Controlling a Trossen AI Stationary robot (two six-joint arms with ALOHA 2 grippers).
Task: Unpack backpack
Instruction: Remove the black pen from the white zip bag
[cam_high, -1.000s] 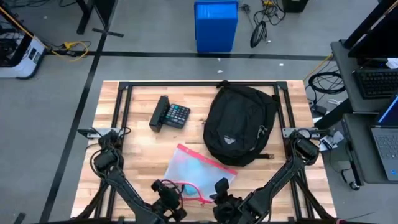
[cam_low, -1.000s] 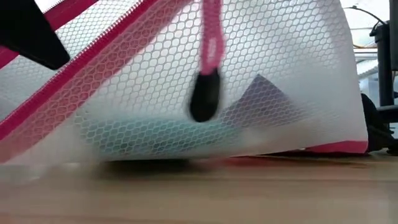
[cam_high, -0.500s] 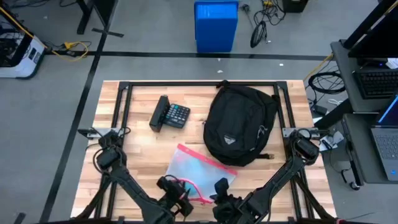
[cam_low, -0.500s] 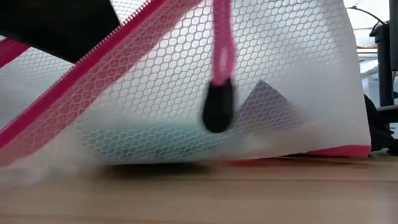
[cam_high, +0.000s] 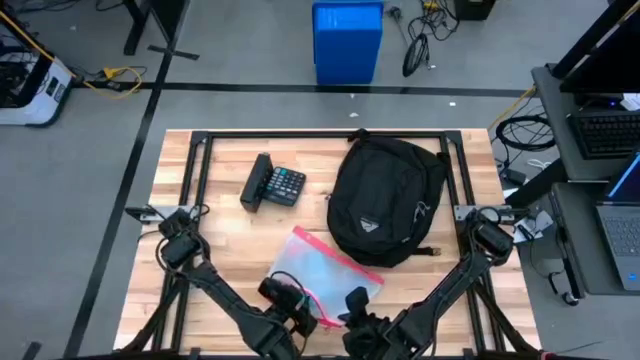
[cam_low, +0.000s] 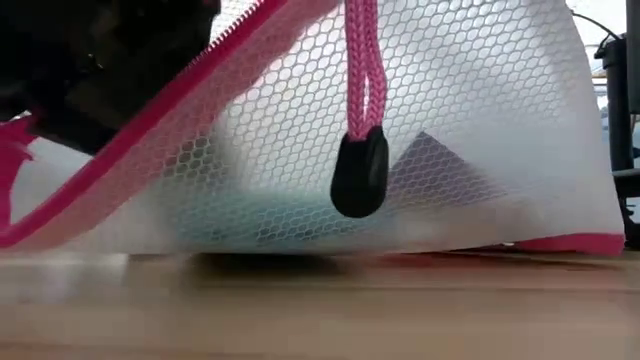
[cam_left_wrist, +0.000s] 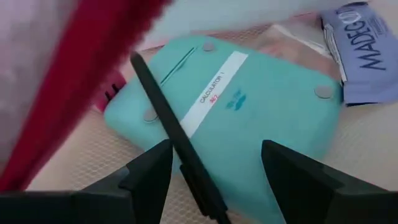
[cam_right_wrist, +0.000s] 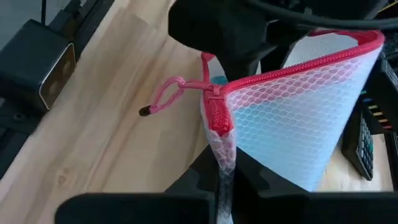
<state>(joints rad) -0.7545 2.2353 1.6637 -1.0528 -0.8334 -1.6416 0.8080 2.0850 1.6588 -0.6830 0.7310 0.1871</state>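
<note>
The black backpack (cam_high: 385, 200) lies on the table's far right part, and no gripper touches it. Near the front edge stands a white mesh pouch (cam_high: 330, 265) with a pink zipper (cam_low: 150, 120), its mouth open. My left gripper (cam_left_wrist: 214, 177) is open inside the pouch. Its fingers stand on either side of a thin black stick (cam_left_wrist: 168, 118) lying over a teal calculator (cam_left_wrist: 249, 99). I cannot tell whether they touch the stick. My right gripper (cam_right_wrist: 222, 183) is shut on the pouch's near end. My right gripper pinches the pouch's end seam (cam_right_wrist: 222, 149) between its two fingers, just below the end of the zipper (cam_right_wrist: 216, 115). The fingers come from the table's near side. The pouch stands raised on its zipper side, with its lower edge (cam_low: 400, 240) on the table.
A black calculator (cam_high: 275, 185) lies at the far left of the table, beside the backpack. The zipper's pink cord with a black pull (cam_low: 360, 175) hangs in front of the pouch. A blue-grey packet (cam_left_wrist: 364, 53) lies inside the pouch beyond the teal calculator.
My left gripper has moved toward the table's right edge and deeper into the pouch's open mouth. The zipper cord with its black pull has swung toward the right. My right gripper has kept its hold on the pouch.
</note>
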